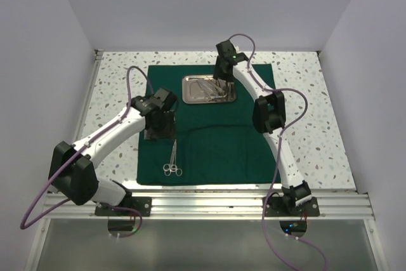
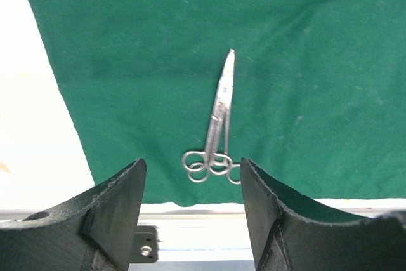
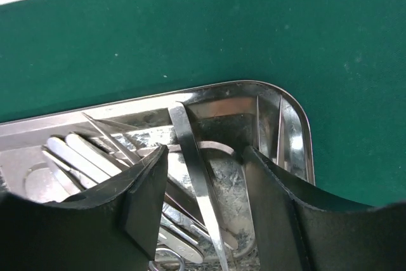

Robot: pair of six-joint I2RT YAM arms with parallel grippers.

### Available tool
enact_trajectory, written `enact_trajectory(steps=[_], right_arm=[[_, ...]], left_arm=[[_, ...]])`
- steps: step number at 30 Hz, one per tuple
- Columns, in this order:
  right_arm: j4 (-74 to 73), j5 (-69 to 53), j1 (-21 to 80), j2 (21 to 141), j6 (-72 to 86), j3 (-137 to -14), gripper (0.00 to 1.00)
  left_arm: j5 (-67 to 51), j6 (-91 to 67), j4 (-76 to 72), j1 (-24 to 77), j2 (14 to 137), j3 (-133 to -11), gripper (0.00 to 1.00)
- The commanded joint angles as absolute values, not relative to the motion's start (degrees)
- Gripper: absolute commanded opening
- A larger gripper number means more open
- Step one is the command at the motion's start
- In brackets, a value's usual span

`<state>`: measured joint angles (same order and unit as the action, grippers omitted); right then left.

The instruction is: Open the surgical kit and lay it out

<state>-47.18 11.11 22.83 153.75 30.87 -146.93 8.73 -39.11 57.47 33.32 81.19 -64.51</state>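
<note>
The dark green drape [image 1: 209, 138] lies spread flat on the table. The steel tray [image 1: 188, 96] sits on its far part and holds several slim silver instruments [image 3: 95, 157]. Two ring-handled scissors [image 1: 172, 162] lie side by side on the drape's near left; they also show in the left wrist view [image 2: 219, 125]. My left gripper [image 1: 158, 132] is open and empty, just beyond the scissors' tips. My right gripper [image 1: 220, 80] is open, low over the tray's right end, its jaws on either side of a flat pair of tweezers [image 3: 196, 169] without closing on it.
The speckled tabletop [image 1: 114, 87] surrounds the drape. White walls enclose the left, far and right sides. An aluminium rail [image 1: 209, 204] runs along the near edge [image 2: 209, 226], carrying both arm bases.
</note>
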Motion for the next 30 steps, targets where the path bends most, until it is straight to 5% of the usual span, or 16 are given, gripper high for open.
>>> enact_trajectory(steps=[1,14,18,23,25,30], right_arm=[[-47.4,13.5,23.4,154.2,29.4,-150.5,0.52],[-53.7,17.0,26.8,157.3,25.6,-149.6,0.46],[-54.3,17.7,26.8,157.5,25.5,-148.5,0.25],[-56.7,17.3,26.8,158.4,25.5,-147.1,0.14],[-56.8,17.0,26.8,158.1,25.5,-145.7,0.0],[-54.9,17.1,26.8,154.7,24.4,-145.1,0.0]], left_arm=[[8.4,-36.0,57.0,31.1,81.5,-66.0,0.64],[8.1,-32.9,56.4,28.0,82.4,-65.7,0.62],[8.4,-32.7,56.9,27.9,81.8,-65.1,0.62],[8.8,-32.6,57.5,27.8,81.0,-64.8,0.62],[8.7,-32.6,57.6,27.8,80.5,-64.6,0.62],[8.4,-32.7,57.3,27.8,79.2,-63.8,0.61]])
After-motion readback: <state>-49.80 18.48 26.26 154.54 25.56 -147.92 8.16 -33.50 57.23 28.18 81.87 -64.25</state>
